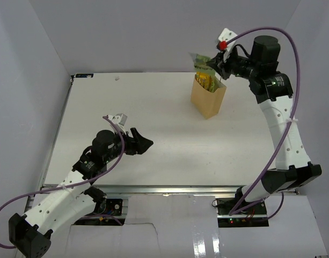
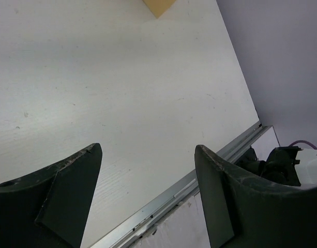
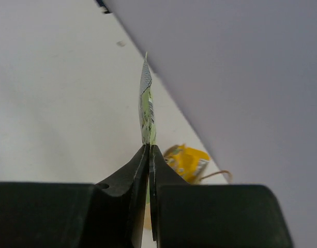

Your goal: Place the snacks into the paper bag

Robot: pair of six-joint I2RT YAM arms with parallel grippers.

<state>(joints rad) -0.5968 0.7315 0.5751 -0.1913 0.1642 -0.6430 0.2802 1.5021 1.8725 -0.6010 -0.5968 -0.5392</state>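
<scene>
White table (image 1: 126, 129) bearing upright paper bag (image 1: 208, 99) at far right; left tool (image 1: 143, 142) spread wide, empty, over near left; right tool (image 1: 211, 65) above bag's mouth, clamped on green packet (image 1: 199, 57); yellow pack (image 1: 205, 81) poking from bag.

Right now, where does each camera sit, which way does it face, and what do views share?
Top external: above, behind the arms, looking down at the table; both arms, left tool, right tool show.
Left wrist: on the left arm, looking across the table toward the paper bag; open left tool shows.
Right wrist: above the bag, looking along the shut right tool pinching a light-green pack.
Shared: paper bag, in top and left wrist.
</scene>
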